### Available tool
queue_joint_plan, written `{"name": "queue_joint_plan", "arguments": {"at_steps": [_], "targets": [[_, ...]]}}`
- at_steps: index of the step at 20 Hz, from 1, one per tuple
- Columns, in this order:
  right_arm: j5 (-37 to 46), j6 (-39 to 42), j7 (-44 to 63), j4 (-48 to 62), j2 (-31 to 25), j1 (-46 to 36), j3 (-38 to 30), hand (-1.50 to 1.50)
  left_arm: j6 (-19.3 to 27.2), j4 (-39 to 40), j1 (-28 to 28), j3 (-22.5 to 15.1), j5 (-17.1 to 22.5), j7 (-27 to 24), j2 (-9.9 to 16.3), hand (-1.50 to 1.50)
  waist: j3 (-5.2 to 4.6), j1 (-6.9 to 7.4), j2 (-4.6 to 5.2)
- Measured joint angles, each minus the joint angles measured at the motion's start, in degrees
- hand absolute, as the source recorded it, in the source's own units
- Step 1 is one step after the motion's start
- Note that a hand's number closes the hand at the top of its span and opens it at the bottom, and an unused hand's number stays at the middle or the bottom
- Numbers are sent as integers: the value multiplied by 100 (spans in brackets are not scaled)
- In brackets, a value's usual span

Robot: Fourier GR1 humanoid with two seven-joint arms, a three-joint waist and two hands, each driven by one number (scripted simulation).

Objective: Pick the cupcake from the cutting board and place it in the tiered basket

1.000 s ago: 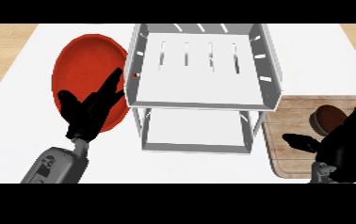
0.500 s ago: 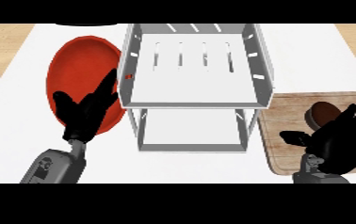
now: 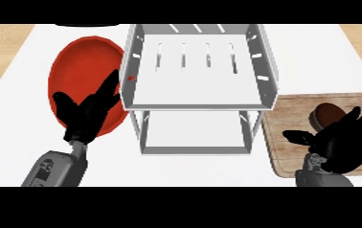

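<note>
The white metal two-tiered basket (image 3: 198,85) stands mid-counter, with the red round plate (image 3: 81,85) to its left and the pale wooden cutting board (image 3: 311,131) to its right. The brown cupcake (image 3: 329,114) sits on the board's far part, just beyond the right hand (image 3: 338,141), whose fingers spread wide; it should settle over the cupcake before curling. The left hand (image 3: 88,109) rests open over the plate. Since a second ago, the right hand has closed in on the cupcake
</note>
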Motion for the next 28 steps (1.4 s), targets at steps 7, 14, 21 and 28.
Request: {"name": "queue_joint_plan", "arguments": {"at_steps": [7, 14, 21, 28], "targets": [[-268, -251, -316, 330, 20, -120, -500, -150, 17, -147, 157, 8, -291, 55, -204, 0, -12, 10, -15], [-658, -600, -587, 759, -61, -232, -924, -150, -145, -91, 75, 206, -388, 120, -330, 0, -33, 12, -34], [-1041, -956, -920, 1360, -265, -396, -1146, -150, -224, -98, 151, 294, -552, 84, -491, 0, -70, 27, -57], [-1408, -1257, -1660, 1911, -414, -643, -1001, 150, -283, -214, 204, 347, -612, 209, -525, 0, -95, 58, -70]]}}
